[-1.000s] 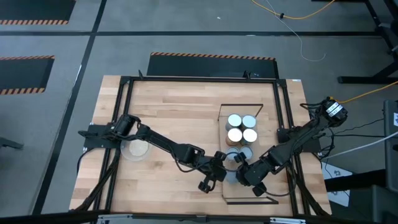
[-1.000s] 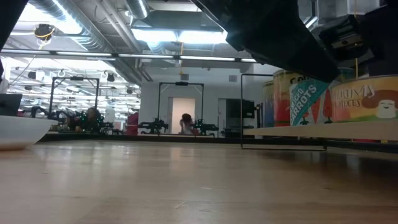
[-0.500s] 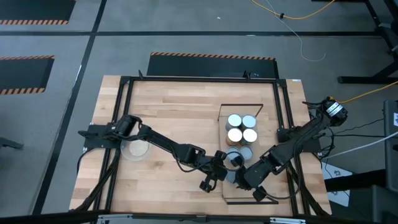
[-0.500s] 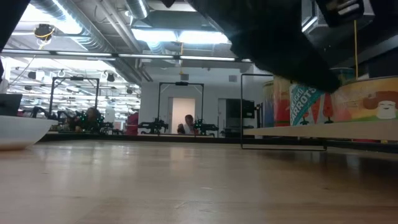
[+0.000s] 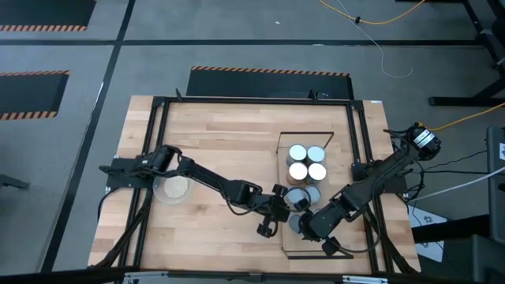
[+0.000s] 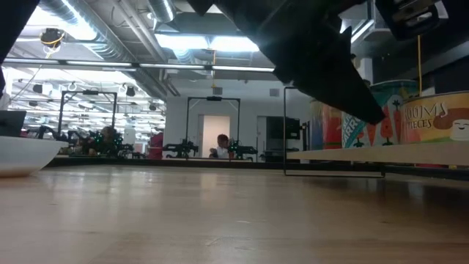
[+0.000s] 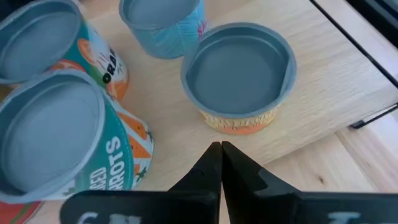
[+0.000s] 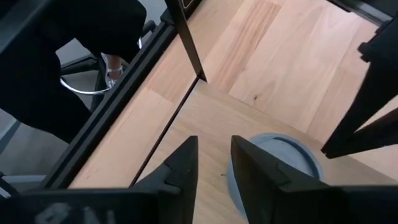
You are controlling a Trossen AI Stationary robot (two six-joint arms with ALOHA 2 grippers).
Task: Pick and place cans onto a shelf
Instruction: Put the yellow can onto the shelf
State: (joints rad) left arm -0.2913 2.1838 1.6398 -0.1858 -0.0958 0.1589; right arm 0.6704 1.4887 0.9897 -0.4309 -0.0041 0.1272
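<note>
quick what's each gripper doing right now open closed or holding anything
Left gripper: shut, empty, beside a low can on the shelf.
Right gripper: open, empty, over the shelf by another can.

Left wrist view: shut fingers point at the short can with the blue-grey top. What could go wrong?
The left gripper, shut and empty, could shove that short blue-grey-topped can into the orange carrot-label cans beside it if it advances. The open right gripper works close by over the same light-wood shelf, so the arms might collide.
</note>
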